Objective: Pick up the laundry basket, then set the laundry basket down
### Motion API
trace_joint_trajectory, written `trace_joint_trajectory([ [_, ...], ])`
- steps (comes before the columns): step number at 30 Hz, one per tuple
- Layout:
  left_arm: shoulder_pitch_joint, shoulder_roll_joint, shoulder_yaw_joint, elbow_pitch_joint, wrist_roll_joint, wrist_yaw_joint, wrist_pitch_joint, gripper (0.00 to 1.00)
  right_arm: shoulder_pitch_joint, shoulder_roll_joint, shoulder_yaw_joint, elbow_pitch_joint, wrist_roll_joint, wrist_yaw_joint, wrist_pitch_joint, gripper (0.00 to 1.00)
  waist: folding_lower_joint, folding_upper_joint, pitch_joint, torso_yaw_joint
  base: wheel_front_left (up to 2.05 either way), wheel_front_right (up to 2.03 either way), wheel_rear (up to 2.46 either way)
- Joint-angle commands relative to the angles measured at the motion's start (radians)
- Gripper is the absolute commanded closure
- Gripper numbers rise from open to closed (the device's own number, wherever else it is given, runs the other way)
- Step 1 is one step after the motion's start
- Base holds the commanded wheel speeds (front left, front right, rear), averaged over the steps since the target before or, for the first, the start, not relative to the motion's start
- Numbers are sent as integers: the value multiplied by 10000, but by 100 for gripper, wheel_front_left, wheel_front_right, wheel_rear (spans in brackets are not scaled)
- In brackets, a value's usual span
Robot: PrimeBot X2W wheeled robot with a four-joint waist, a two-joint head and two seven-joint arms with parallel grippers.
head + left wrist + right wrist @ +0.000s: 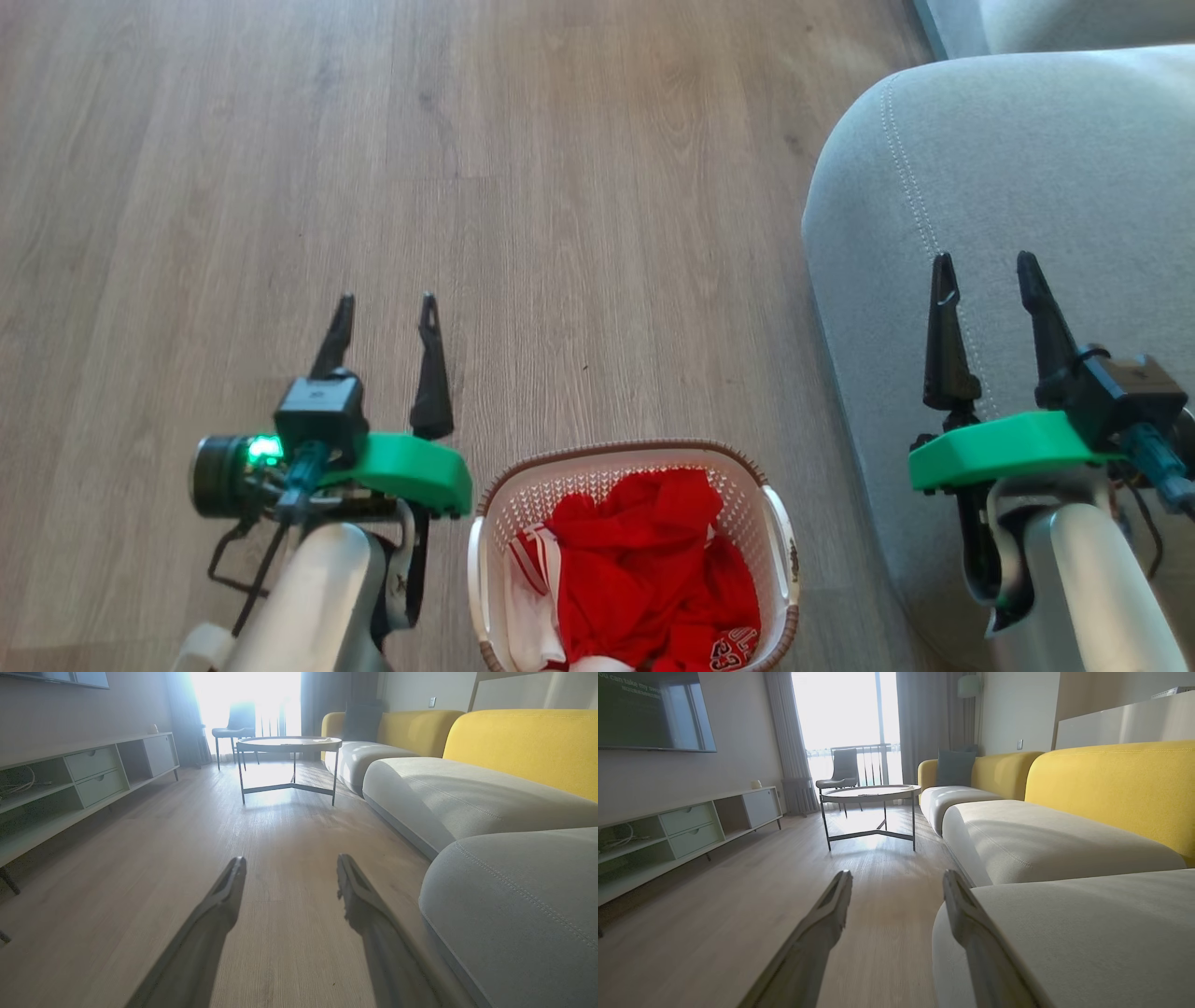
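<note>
The laundry basket (780, 546), white lattice plastic with a brown woven-look rim and white side handles, stands on the wood floor at the bottom centre of the head view, between my two arms. Red and white clothes (644, 579) fill it. My left gripper (387, 313) hovers open to the basket's left, fingers pointing forward over bare floor. My right gripper (985, 271) is open to the basket's right, above the grey sofa cushion. Both wrist views show their own spread fingers, the left gripper (289, 863) and the right gripper (896, 877), holding nothing.
A grey sofa cushion (1008, 168) fills the right side, close beside the basket. Ahead, a long grey and yellow sofa (467, 779) runs along the right. A round metal-legged table (288, 744), a low TV console (84, 774) on the left and a chair (843, 770) stand further off.
</note>
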Motion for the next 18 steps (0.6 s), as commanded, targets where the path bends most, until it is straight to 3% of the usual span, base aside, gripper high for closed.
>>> trace_joint_trajectory([
  [1, -322, -8, 453, -512, 340, 15, -169, 0, -362, -100, 92, -348, -255, 64, -162, 0, 0, 0, -1, -23, 0, 0, 0],
  [11, 71, -296, 1094, -98, 722, -761, -423, 0, -265, -109, -84, 318, -938, 69, -417, 0, 0, 0, -26, -92, 0, 0, 0],
  [18, 231, -332, 1106, 797, -5, -1209, -423, 0, -142, -108, 29, 1324, -800, 69, -417, 0, 0, 0, -98, -75, 0, 0, 0],
])
